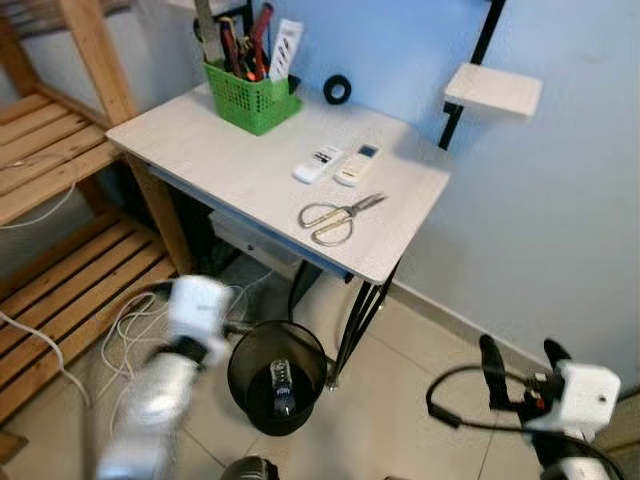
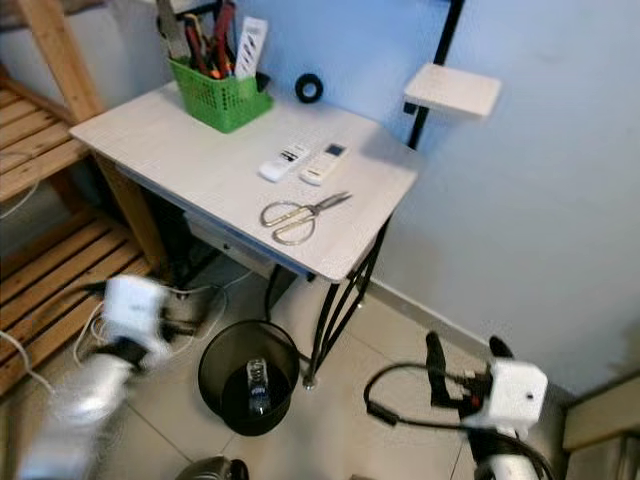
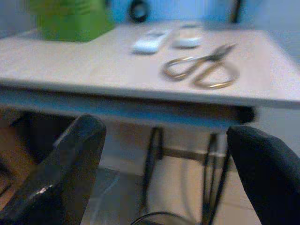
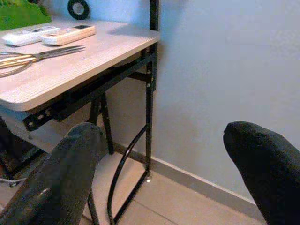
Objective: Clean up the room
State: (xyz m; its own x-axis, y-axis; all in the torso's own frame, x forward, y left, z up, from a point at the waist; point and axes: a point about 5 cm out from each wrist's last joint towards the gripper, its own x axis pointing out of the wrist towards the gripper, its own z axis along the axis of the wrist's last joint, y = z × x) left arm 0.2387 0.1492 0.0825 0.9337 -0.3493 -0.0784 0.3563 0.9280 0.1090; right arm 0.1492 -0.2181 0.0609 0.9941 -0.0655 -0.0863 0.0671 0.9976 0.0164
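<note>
Both hands, left hand (image 3: 164, 173) and right hand (image 4: 173, 168), hang spread higher than the desk (image 1: 240, 165) top.

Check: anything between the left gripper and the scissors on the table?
Nothing visible. The left gripper, open, sits higher than the table edge, and the scissors lie in the open near the front edge. The gripper need not rise first. The remotes lie behind the scissors, apart from them.

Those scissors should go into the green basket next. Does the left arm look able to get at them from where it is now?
Probably yes. The scissors lie in the open near the table's front edge, nothing over them. The left gripper is open and higher than the tabletop, so it need not rise first.
</note>
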